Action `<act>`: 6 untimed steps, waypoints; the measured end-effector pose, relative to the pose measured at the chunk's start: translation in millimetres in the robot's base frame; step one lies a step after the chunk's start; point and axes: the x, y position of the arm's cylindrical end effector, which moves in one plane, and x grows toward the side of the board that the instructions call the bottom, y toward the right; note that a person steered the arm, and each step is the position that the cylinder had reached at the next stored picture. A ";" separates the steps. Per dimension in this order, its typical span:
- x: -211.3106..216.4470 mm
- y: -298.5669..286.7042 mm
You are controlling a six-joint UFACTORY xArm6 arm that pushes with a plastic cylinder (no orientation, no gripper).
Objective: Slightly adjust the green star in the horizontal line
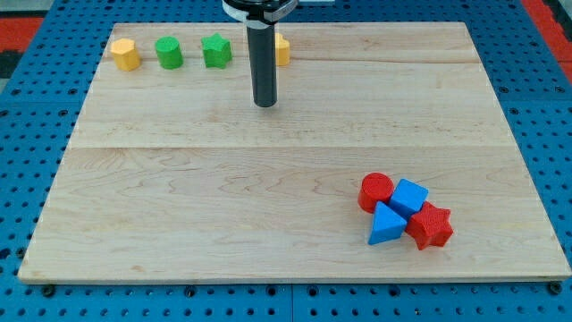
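Green star [215, 50] sits near the view's top edge of the wooden board [268, 197], left of centre, third in a row running left to right. Just beside it on the view's left is a green cylinder [168, 52], small gap between them. Further left, a yellow block [125, 54], shape looks roughly hexagonal but hard to tell. On the star's right, another yellow block [282, 49], partly hidden behind the rod, shape unclear. All four lie roughly on one horizontal line, none touching.

The arm ends in a plain dark rod [264, 63], nothing to clasp or release, so it holds nothing. My tip [264, 105] rests on bare wood, below and to the right of the green star, clear of it, touching no block.

Well apart, toward the view's bottom right, a tight cluster: red cylinder [375, 190], blue cube-like block [409, 196], blue triangle [385, 224], red star [432, 225], all pressed together.
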 end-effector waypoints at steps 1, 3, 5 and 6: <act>1.2 0.8; 44.0 122.5; 112.0 225.6; 89.4 301.1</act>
